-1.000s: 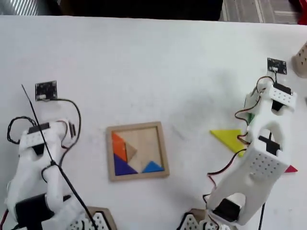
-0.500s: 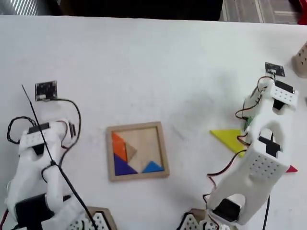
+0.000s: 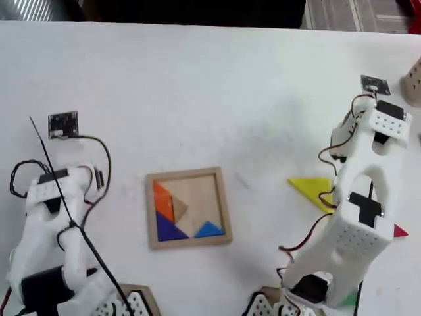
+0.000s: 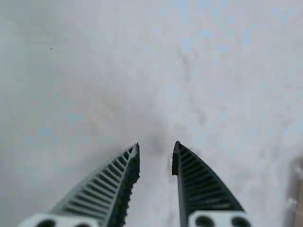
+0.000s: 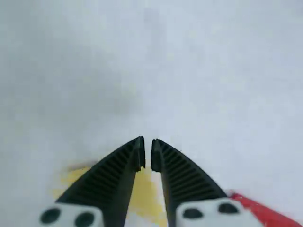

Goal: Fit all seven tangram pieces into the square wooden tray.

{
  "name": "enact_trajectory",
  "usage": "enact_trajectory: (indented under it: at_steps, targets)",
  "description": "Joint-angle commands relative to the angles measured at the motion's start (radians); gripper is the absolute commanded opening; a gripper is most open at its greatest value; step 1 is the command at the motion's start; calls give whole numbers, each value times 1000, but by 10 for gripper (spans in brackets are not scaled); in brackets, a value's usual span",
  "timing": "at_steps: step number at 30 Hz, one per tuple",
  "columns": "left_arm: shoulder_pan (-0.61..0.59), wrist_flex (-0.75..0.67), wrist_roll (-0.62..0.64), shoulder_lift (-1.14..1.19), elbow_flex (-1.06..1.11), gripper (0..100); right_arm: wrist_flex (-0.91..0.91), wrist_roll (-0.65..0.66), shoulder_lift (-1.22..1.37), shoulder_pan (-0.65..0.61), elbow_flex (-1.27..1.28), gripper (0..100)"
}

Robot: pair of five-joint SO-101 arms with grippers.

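The square wooden tray (image 3: 188, 173) lies on the white tabletop (image 3: 197, 85) between the two arms, partly filled. An orange parallelogram (image 3: 162, 196) sits along its left side with a tan piece (image 3: 179, 207) touching it. A dark blue triangle (image 3: 169, 230) fills the corner nearest the left arm, and a lighter blue triangle (image 3: 210, 230) rests against the same edge. A yellow triangle (image 3: 310, 188) lies outside, well to the right of the tray and partly under the right arm. A red piece (image 3: 400, 231) peeks out beside that arm. The right tool (image 5: 147, 143) hangs over the yellow triangle, clenched on nothing, tips almost touching. The left tool (image 4: 155, 147) is slightly released above bare tabletop, grasping nothing
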Motion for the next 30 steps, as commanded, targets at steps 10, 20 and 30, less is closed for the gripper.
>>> enact_trajectory:
  at_steps: [10, 20, 30]
  targets:
    - [-5, 3, -6, -21, -37, 134, 288, 173, -291, -22, 14, 21]
    - [-2, 3, -6, -21, -37, 134, 2, 431, -469, 384, 330, 24]
    - [-1, 3, -6, -21, -37, 134, -131, 545, -475, 532, 485, 25]
